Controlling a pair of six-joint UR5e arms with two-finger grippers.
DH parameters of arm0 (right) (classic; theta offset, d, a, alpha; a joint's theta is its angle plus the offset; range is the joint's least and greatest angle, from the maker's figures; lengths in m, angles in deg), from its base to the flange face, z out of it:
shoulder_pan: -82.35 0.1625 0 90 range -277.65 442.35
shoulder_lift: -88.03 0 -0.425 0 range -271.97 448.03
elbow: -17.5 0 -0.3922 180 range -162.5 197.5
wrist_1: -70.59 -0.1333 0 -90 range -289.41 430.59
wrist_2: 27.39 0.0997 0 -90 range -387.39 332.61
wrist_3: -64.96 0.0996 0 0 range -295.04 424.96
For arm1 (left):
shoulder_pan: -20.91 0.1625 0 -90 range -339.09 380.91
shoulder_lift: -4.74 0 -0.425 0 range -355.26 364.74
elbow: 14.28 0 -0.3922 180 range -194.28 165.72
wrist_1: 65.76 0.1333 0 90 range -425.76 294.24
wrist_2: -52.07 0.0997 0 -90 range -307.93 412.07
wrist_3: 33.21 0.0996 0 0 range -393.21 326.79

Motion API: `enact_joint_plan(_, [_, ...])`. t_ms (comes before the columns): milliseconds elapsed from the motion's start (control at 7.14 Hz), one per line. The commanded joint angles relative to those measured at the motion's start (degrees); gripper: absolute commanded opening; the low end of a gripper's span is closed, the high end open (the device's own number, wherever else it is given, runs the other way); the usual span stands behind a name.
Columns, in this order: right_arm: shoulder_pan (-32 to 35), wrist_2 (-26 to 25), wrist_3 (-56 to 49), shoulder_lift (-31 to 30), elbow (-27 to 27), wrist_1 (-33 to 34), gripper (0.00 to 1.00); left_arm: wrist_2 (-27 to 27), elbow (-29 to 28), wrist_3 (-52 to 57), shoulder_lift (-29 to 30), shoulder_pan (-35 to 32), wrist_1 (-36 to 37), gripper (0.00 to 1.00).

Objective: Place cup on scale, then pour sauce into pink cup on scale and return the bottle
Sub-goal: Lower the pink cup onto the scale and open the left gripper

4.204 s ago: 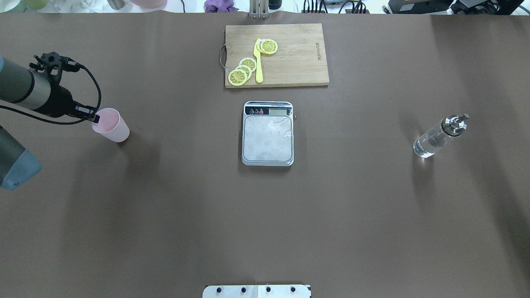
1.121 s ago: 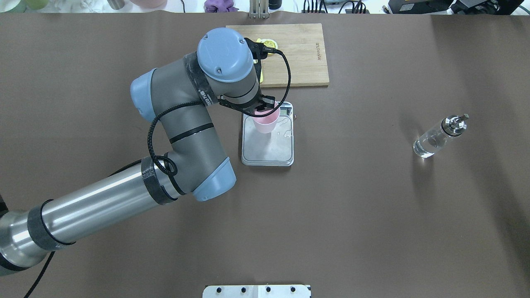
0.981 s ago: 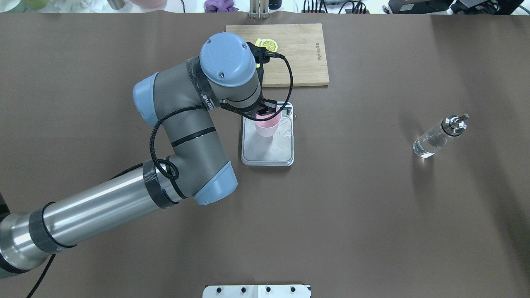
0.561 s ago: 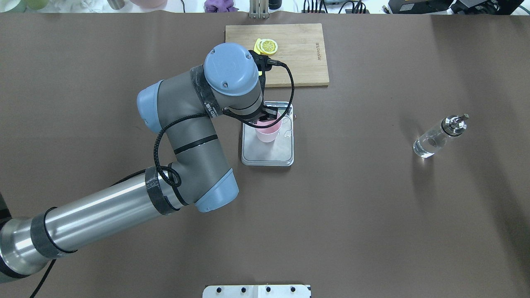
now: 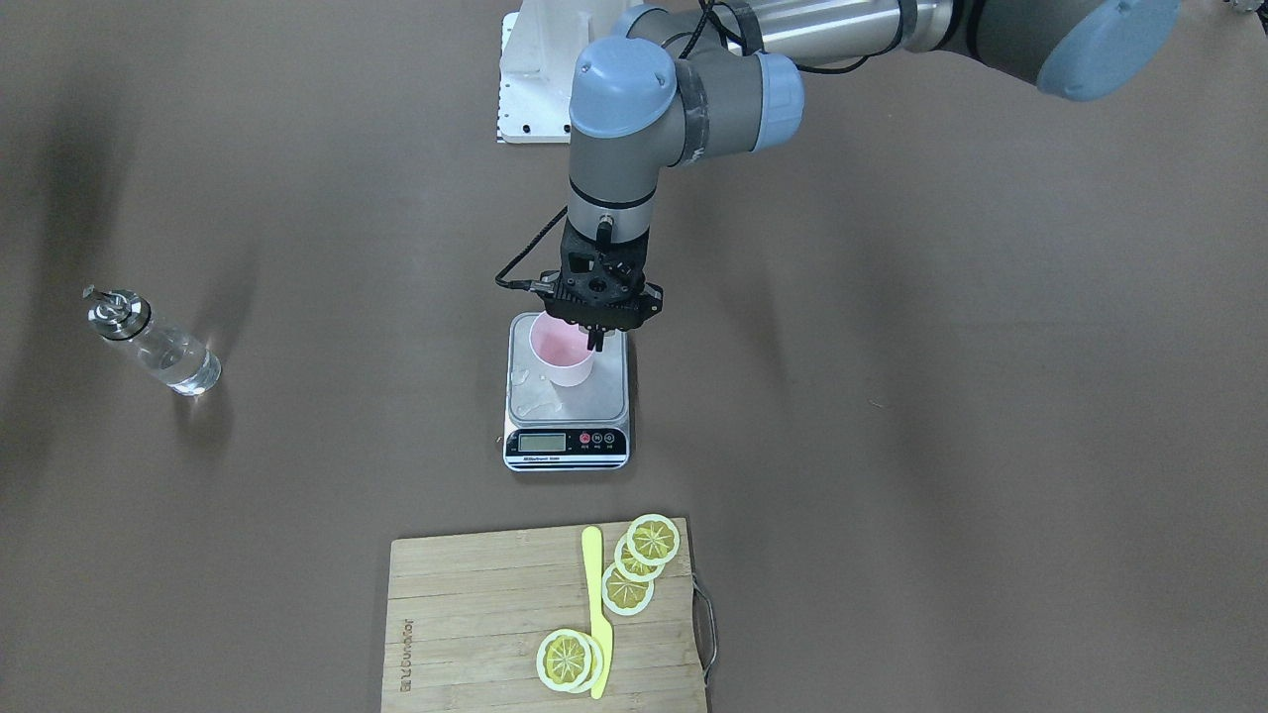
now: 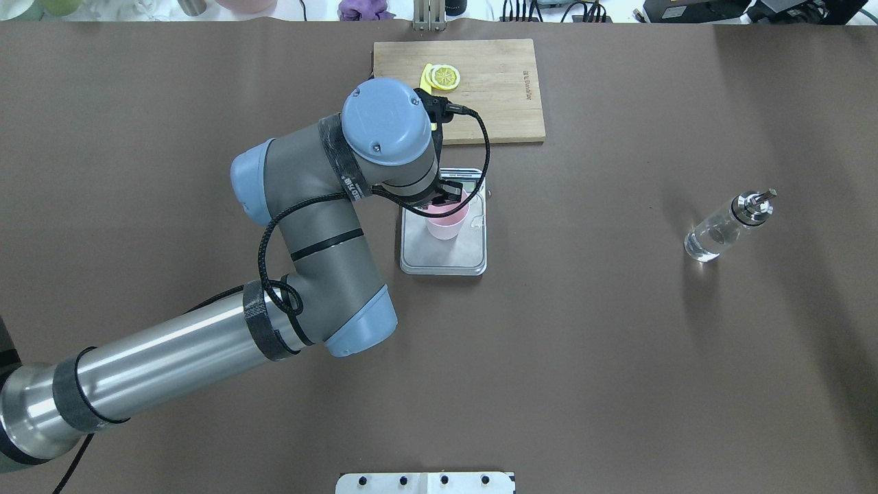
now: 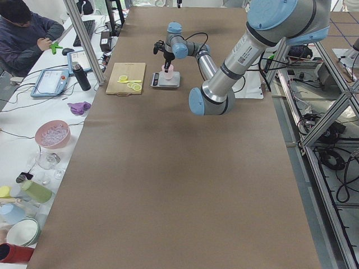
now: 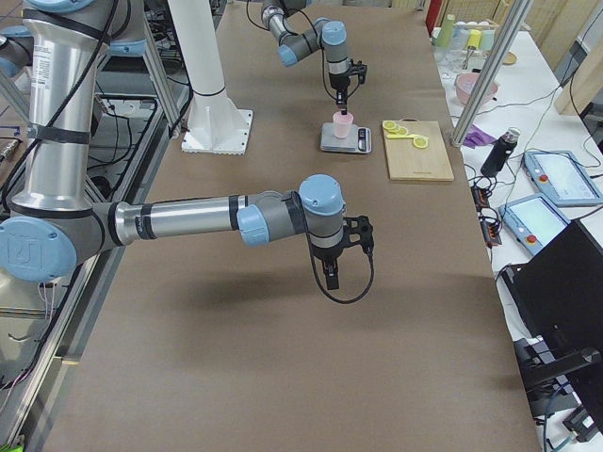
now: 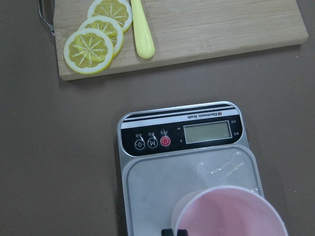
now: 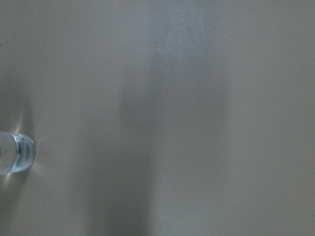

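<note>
The pale pink cup is on the steel platform of the scale in the table's middle; whether it rests or hovers just above I cannot tell. My left gripper is shut on the cup's rim, one finger inside and one outside, as the front view also shows. The left wrist view shows the cup over the scale. The clear glass bottle with clear liquid stands alone at the right. My right gripper hangs over bare table; I cannot tell if it is open.
A wooden cutting board with lemon slices and a yellow knife lies just beyond the scale. Droplets lie on the platform. The bottle's base shows at the right wrist view's left edge.
My left arm carried the cup from the far left of the table to the scale. Over the last second the cup shifted slightly toward the platform's middle.
</note>
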Motion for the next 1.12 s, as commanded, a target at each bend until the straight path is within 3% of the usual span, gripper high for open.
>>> enact_joint_plan(0, [0.00, 0.00, 0.00, 0.00, 0.00, 0.00, 1.00, 0.00, -0.07, 0.00, 0.00, 0.40, -0.21, 0.00])
enact_joint_plan(420, [0.00, 0.09, 0.00, 0.00, 0.00, 0.00, 1.00, -0.09, -0.16, 0.09, -0.17, 0.41, -0.99, 0.00])
enact_joint_plan(561, [0.00, 0.09, 0.00, 0.00, 0.00, 0.00, 1.00, -0.18, -0.16, 0.09, -0.17, 0.41, -1.43, 0.20])
enact_joint_plan(841, [0.00, 0.09, 0.09, 0.00, 0.00, 0.00, 1.00, -0.09, 0.10, 0.09, -0.17, 0.41, -1.44, 0.99])
enact_joint_plan(981, [0.00, 0.09, 0.00, 0.09, 0.00, -0.09, 1.00, -0.18, 0.36, 0.18, -0.17, 0.32, -1.87, 0.99])
